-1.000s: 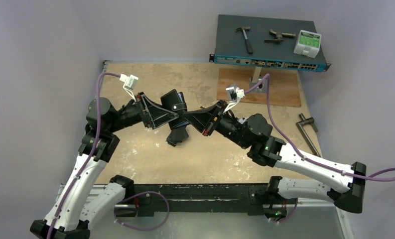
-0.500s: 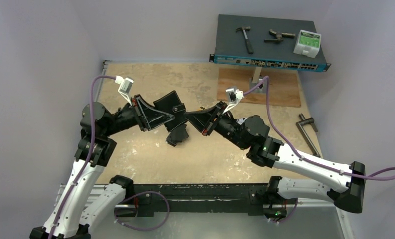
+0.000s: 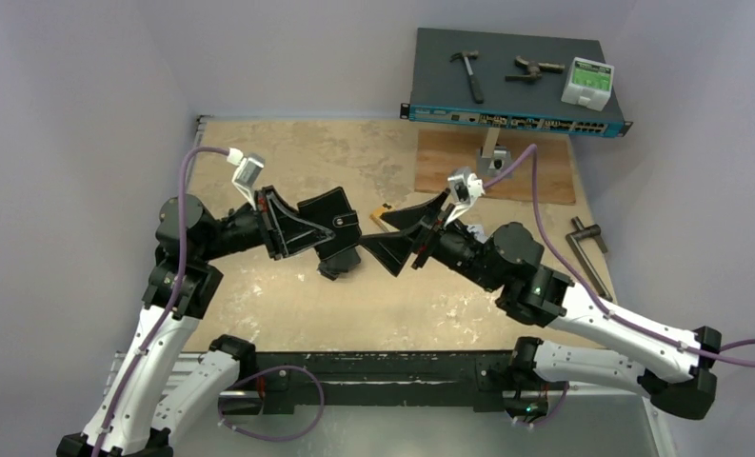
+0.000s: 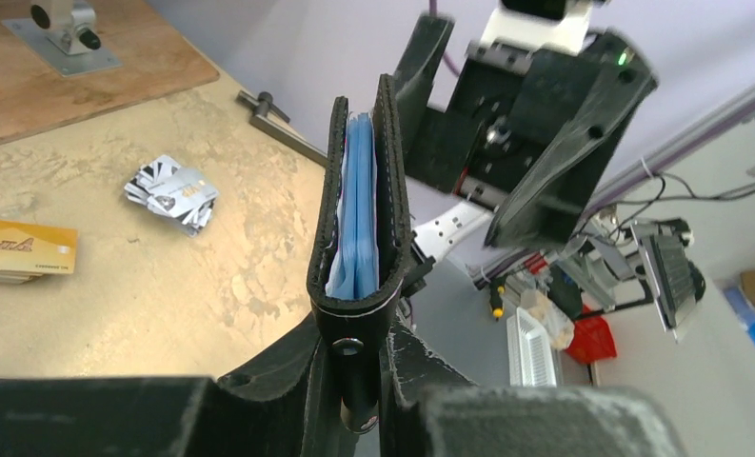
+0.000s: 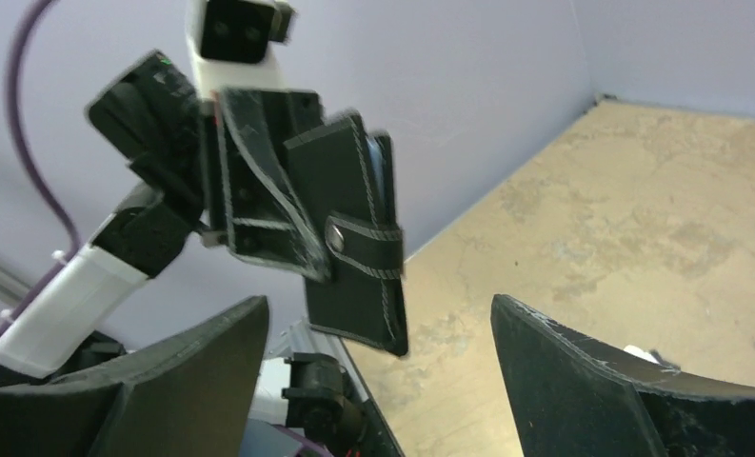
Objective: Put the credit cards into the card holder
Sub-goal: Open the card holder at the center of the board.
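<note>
1. The left claw (image 4: 357, 376) was closed narrow on the card holder (image 5: 347, 190). It held the holder clear of the counter (image 4: 164, 305), pinched at the edge opposite the snap tab (image 5: 364, 246).
2. The right claw (image 3: 381, 236) stood wide and held nothing. Its jaws faced the holder, which hung just in front of them without touching.
3. The holder's covers lay close together, and the tab appeared to be buttoned across them. Bluish clear sleeves (image 4: 359, 209) filled the gap between the covers. Whether any card already sat in a sleeve could not be told.
4. Orange-yellow cards (image 4: 21, 255) lay in a flat stack on the counter, below and to one side of the left claw. Silver-white cards (image 4: 171, 193) lay in a loose fanned pile nearby, apart from that stack.
5. Handling, as a judgement: the holder looked light, with pliant leather-like covers. Held at one edge only, it was likely to sag or twist when pushed.
6. The tab would probably need freeing, and the covers spreading, before a sleeve could take a card.
7. The cards looked thin, stiff and slick. Lying flat, they gave little to grip. The best hold seemed to be across the two long edges of the top card, or on a corner fanned out from the pile.
</note>
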{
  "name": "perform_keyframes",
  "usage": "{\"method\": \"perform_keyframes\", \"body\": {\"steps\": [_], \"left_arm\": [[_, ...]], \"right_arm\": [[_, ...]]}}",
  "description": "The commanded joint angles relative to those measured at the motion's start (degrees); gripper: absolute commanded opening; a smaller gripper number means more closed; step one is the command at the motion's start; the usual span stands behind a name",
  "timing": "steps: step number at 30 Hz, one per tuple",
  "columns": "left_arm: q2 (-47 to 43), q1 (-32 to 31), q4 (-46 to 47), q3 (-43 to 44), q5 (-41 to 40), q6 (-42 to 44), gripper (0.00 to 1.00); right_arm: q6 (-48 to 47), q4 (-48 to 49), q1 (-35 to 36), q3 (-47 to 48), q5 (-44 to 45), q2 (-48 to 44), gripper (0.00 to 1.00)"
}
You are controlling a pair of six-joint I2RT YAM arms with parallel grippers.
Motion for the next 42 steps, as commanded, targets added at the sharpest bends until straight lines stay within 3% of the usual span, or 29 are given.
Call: {"method": "perform_keyframes", "body": {"steps": [1, 9, 15, 20, 22, 24, 26, 27, 29, 30, 31, 32, 35, 42], "left_arm": [[-0.14, -0.08, -0.57, 0.92, 6.94, 5.29, 0.00], [-1.17, -1.57, -2.11, 2.51, 12.78, 7.87, 0.00], [-2.04, -1.85, -4.10, 4.21, 14.56, 9.05, 0.00], [-2.74, -1.88, -5.21, 4.99, 14.95, 10.12, 0.00], [-3.01, -1.90, -5.76, 5.19, 14.99, 10.33, 0.00], [-3.19, -2.02, -6.99, 5.39, 15.13, 11.14, 0.00], [-3.45, -2.04, -7.89, 5.41, 15.01, 12.06, 0.00], [-3.62, -2.03, -8.56, 5.42, 14.74, 12.63, 0.01], [-3.81, -2.04, -10.19, 5.40, 14.13, 13.91, 0.04], [-3.83, -1.99, -10.93, 5.44, 13.89, 14.44, 0.11], [-3.90, -2.03, -11.34, 5.48, 13.81, 14.66, 0.33], [-3.92, -2.02, -11.45, 5.62, 13.72, 14.77, 0.45], [-3.91, -2.04, -11.55, 6.97, 13.07, 14.52, 0.66], [-2.41, -2.03, -6.74, 8.66, 13.27, 11.62, 0.67]], "right_arm": [[-8.50, -6.82, -0.32, 10.11, -6.70, 0.81, 0.90], [-10.33, -7.33, -3.53, 18.34, -22.56, 7.92, 0.93], [-10.34, -8.48, -3.59, 20.70, -26.46, 11.60, 0.90], [-9.88, -9.81, -3.61, 20.95, -26.75, 12.84, 0.80], [-9.31, -9.10, -3.57, 21.05, -27.67, 13.12, 0.67], [-8.83, -7.88, -3.55, 21.32, -28.70, 13.19, 0.41], [-8.28, -7.08, -3.55, 21.55, -29.23, 13.15, 0.07], [-8.02, -6.64, -3.57, 21.49, -29.62, 12.99, 0.00], [-7.22, -5.64, -3.55, 20.87, -30.32, 12.60, 0.00], [-7.09, -5.50, -3.55, 20.64, -29.98, 12.41, 0.00], [-7.11, -5.75, -3.56, 20.38, -29.78, 12.24, 0.00], [-7.19, -5.96, -3.49, 20.04, -29.96, 12.07, 0.00], [-7.36, -6.85, -3.49, 17.91, -30.08, 10.77, 0.00], [-7.77, -7.58, -3.41, 16.17, -32.84, 10.05, 0.00]]}}
